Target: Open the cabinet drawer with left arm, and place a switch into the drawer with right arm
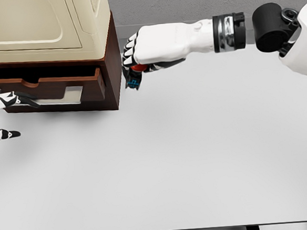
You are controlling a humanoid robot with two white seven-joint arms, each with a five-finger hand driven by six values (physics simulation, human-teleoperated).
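Fingers of the right hand curl around a red-and-blue switch, held above the table just beside the cabinet. The left hand has fingers on the drawer handle, the drawer pulled open.

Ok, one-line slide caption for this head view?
Right hand carries the switch toward the open drawer while the left hand rests at the drawer's front.
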